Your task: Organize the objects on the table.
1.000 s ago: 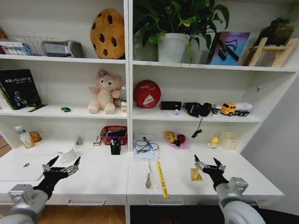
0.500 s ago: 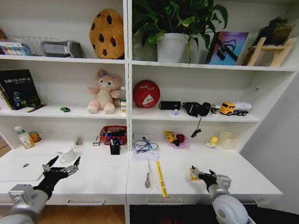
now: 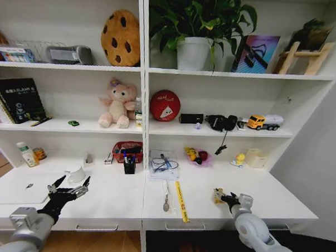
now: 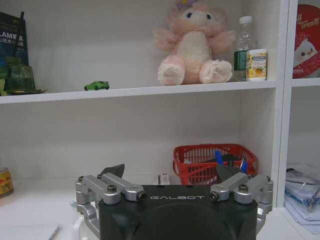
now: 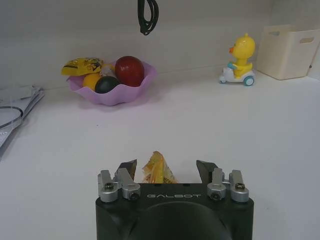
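On the white table [image 3: 114, 204] lies a small yellow snack packet [image 3: 217, 195], right of centre near the front edge. My right gripper [image 3: 224, 197] is low over it and open. In the right wrist view the packet [image 5: 157, 172] sits between the spread fingers of that gripper [image 5: 166, 167], with gaps on both sides. My left gripper [image 3: 70, 187] hovers open over the left part of the table, holding nothing; it also shows in the left wrist view [image 4: 170, 172]. A thin silver laptop [image 3: 12, 190] lies at the far left. A tiny green car [image 3: 73, 123] stands on the shelf above.
A yellow ruler [image 3: 181, 201] and a spoon [image 3: 166, 202] lie mid-table. Behind are papers [image 3: 164, 162], a black pen cup [image 3: 129, 167], a red basket [image 3: 128, 151], a purple bowl of fruit [image 5: 112, 80], a duck toy [image 5: 240, 62], a beige box [image 5: 292, 50] and a white cup [image 3: 76, 174].
My right gripper has dropped from above the table and moved left to the yellow packet, which now lies between its fingers. The left arm has not moved.
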Controlling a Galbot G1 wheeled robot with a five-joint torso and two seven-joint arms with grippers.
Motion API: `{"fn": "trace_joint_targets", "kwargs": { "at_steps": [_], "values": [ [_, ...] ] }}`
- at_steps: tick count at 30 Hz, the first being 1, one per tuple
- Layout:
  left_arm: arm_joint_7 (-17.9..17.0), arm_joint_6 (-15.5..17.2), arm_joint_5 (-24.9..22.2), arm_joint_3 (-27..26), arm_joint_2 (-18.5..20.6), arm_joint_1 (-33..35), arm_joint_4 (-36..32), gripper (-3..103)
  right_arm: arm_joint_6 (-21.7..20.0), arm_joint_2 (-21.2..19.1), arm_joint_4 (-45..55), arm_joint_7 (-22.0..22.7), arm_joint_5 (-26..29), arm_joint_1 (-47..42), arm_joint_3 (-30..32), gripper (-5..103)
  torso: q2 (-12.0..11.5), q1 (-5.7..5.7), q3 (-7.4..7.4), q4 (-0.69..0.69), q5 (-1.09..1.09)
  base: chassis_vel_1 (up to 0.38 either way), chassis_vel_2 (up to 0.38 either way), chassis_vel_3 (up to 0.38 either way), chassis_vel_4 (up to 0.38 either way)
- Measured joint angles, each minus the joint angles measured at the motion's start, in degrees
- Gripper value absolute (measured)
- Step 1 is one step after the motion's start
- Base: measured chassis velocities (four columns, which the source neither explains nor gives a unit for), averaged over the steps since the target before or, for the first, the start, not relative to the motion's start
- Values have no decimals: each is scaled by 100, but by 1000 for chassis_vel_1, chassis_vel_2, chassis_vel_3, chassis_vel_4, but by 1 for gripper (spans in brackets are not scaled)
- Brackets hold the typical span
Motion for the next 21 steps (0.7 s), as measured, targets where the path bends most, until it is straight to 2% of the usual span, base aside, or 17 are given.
{"fn": "trace_joint_targets", "kwargs": {
  "at_steps": [1,2,4,5,7,8,10,11,13,14,17,21],
  "values": [
    [0,0,0,0,0,0,0,100,18,14,-18,-12,-20,39,-68,63,0,0,0,0,0,0,0,0,0],
    [0,0,0,0,0,0,0,100,18,14,-18,-12,-20,39,-68,63,0,0,0,0,0,0,0,0,0],
    [0,0,0,0,0,0,0,100,30,31,-24,-13,-42,88,-146,51,0,0,0,0,0,0,0,0,0],
    [0,0,0,0,0,0,0,100,30,31,-24,-13,-42,88,-146,51,0,0,0,0,0,0,0,0,0],
    [0,0,0,0,0,0,0,100,45,39,-36,-13,-48,116,-176,41,0,0,0,0,0,0,0,0,0],
    [0,0,0,0,0,0,0,100,45,39,-36,-13,-48,116,-176,41,0,0,0,0,0,0,0,0,0],
    [0,0,1,0,0,0,0,100,56,39,-42,-13,-56,118,-178,30,0,0,0,0,0,0,0,0,0],
    [0,0,1,0,0,0,0,100,56,39,-42,-13,-56,118,-178,30,0,0,0,0,0,0,0,0,0],
    [0,0,0,0,0,0,0,100,66,49,-50,-11,-76,118,-178,19,0,-1,0,0,0,0,0,0,0],
    [0,0,0,0,0,0,0,100,66,49,-50,-11,-76,118,-178,19,0,-1,0,0,0,0,0,0,0],
    [0,0,0,0,0,0,0,100,76,72,-51,6,-92,83,-168,3,0,0,0,0,0,0,0,0,0],
    [0,0,0,0,0,0,0,100,90,59,-13,4,-95,80,-151,1,0,-1,0,0,0,0,0,0,0]
  ]
}}
